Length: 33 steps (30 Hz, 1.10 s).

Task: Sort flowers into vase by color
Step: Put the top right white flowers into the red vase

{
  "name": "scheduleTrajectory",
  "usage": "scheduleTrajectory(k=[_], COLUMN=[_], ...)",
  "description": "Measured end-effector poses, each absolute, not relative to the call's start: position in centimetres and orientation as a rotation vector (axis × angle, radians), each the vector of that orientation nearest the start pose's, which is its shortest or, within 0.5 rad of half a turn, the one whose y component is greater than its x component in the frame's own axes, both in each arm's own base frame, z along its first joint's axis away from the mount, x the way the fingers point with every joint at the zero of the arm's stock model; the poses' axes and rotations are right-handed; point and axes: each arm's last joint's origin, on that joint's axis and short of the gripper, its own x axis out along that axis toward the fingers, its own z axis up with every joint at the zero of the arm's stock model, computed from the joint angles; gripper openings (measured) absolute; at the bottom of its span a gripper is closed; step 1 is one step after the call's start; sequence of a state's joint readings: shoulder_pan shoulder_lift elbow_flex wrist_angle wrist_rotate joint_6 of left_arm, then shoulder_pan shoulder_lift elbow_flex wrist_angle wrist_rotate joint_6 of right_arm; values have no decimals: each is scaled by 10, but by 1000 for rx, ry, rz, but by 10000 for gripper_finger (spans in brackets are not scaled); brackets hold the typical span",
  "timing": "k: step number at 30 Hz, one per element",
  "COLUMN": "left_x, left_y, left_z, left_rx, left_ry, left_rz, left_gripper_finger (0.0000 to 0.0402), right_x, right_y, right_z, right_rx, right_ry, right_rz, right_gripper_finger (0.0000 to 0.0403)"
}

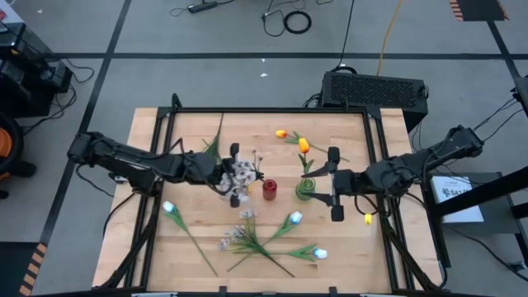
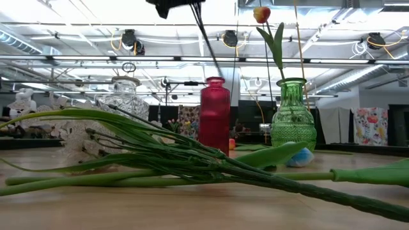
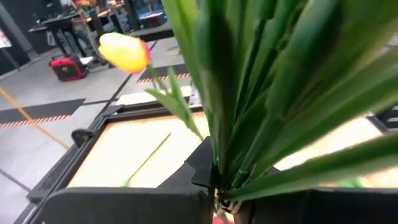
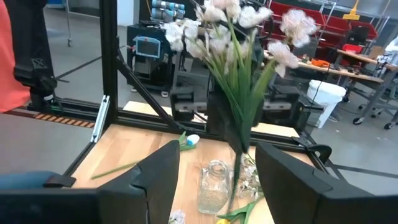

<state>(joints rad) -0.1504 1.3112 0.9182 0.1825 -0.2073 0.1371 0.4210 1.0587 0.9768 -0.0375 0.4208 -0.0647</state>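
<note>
Left tool [image 1: 224,175] near the tabletop [image 1: 148,239] centre, clamped on the stems of a spray of pale pink-white blossoms [image 1: 241,173], holding it over the red vase [image 4: 213,185]; whether the stem ends are inside the vase cannot be told. Right tool [image 1: 332,183] level over the right half of the tabletop, fingers [image 4: 163,171] spread apart with nothing between, pointed at the green vase [image 1: 306,189]. Green vase upright with one orange-yellow tulip [image 1: 304,146] standing in it, blossom well above the rim. Red vase [image 1: 270,189] upright between the clear and green vases, whether anything is inside cannot be told. Second orange-yellow tulip [image 1: 281,133] flat toward the far edge. Loose flowers crowding the near half: pale-blue tulip [image 1: 168,208] toward the near left corner, two more [image 1: 295,219] [image 1: 321,253] toward the near right, and a second pink-white spray [image 1: 235,239] by the near edge, stems crossing. Small yellow object [image 1: 368,219] lying near the right edge.
</note>
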Motion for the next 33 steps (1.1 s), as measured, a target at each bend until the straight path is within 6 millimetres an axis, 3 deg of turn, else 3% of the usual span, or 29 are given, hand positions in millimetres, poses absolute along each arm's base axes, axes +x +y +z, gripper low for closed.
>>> scheduleTrajectory(k=[33], left_x=[296], left_y=[-34], left_z=[296], left_rx=[176], left_ry=[233], left_rz=[28], left_gripper_finger=[29], right_x=[218], right_y=[85], right_z=[362], right_rx=[-121], right_ry=[110], right_rz=[4], right_gripper_finger=[203])
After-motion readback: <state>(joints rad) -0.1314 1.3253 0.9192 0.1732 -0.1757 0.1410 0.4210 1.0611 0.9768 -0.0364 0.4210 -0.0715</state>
